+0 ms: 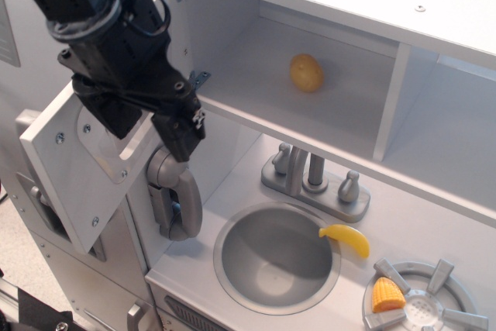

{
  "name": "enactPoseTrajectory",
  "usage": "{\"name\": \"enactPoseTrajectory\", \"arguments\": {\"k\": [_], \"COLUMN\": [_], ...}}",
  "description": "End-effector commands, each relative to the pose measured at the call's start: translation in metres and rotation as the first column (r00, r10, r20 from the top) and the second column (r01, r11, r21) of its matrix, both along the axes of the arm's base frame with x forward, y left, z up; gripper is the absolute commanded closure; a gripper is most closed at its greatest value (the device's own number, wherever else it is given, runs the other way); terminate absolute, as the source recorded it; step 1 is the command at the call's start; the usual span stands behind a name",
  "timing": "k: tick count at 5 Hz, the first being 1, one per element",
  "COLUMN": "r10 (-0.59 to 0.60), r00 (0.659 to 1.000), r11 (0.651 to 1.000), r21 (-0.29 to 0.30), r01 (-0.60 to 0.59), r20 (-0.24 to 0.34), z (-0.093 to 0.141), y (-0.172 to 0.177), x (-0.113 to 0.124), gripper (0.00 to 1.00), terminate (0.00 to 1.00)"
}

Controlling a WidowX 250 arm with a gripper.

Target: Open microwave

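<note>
The microwave is an open box compartment at the top of the toy kitchen. Its door is swung far out to the left, with the plain inner face and screws toward the camera. The window, buttons and handle are hidden on the far side. My black gripper is in front of the door's inner face, at the compartment's left edge. Its fingers are spread apart and hold nothing. A yellow-brown toy food lies inside the compartment.
A grey toy phone hangs below the gripper. The round sink, the faucet, a yellow banana and a corn piece on the burner lie on the counter. The fridge side is at the far left.
</note>
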State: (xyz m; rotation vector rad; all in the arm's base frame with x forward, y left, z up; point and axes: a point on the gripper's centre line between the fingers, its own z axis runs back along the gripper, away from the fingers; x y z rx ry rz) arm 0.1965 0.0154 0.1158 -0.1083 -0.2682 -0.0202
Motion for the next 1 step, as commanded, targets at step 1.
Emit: {"name": "enactPoseTrajectory", "arguments": {"k": [1], "r10": [-0.013], "r00": [0.999], "r11": [0.999], "r21": [-0.045], "r01": [0.014], "r20": [0.033], "z": [0.0504], "y": [-0.0127], "x": [0.0102], "gripper": [0.00], "terminate": [1.00]}}
